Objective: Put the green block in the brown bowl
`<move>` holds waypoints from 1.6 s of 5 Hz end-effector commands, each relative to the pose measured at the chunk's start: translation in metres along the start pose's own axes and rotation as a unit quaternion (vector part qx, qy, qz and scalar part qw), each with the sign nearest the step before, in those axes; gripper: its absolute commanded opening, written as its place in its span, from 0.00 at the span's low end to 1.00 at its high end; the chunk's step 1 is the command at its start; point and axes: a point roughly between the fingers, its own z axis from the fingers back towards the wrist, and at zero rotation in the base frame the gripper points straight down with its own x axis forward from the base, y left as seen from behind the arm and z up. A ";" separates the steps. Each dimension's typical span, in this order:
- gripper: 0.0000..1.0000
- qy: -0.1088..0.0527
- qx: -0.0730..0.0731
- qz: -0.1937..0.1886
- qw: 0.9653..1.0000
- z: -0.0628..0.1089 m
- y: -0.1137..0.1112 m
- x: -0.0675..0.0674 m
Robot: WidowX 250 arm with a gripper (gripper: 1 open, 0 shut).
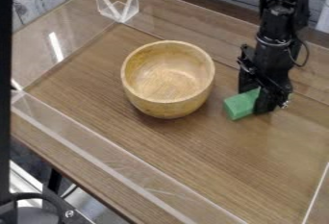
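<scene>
**Ana:** On the wooden surface (154,161), right of centre, the green block (241,105) lies flat, just beside the brown bowl (167,77) but not touching it.

**Ben:** And the claw (264,97)?

**Ana:** It points straight down at the block's far end. Its dark fingers (272,95) stand down around that end, one on each side, low against the wood.

**Ben:** Pinching the block, or spread?

**Ana:** I cannot tell. The fingers sit close to the green, but any gap or contact is hidden by the black housing. The block rests on the surface, not lifted.

**Ben:** Anything in the bowl?

**Ana:** Only its bare grain shows inside. A clear plastic wall (77,165) rims the surface, with a clear bracket (115,5) at the far corner.
</scene>
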 end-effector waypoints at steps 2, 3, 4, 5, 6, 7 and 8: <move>0.00 -0.017 0.012 -0.003 1.000 0.014 -0.004 0.003; 0.00 -0.017 0.013 -0.003 1.000 0.014 -0.005 0.003; 0.00 -0.018 0.015 -0.002 1.000 0.013 -0.006 0.003; 0.00 -0.021 0.016 -0.001 1.000 0.013 -0.006 0.003; 0.00 -0.023 0.016 -0.001 1.000 0.012 -0.006 0.003; 0.00 -0.026 0.017 0.000 1.000 0.012 -0.007 0.003; 0.00 -0.028 0.017 0.000 0.999 0.012 -0.007 0.004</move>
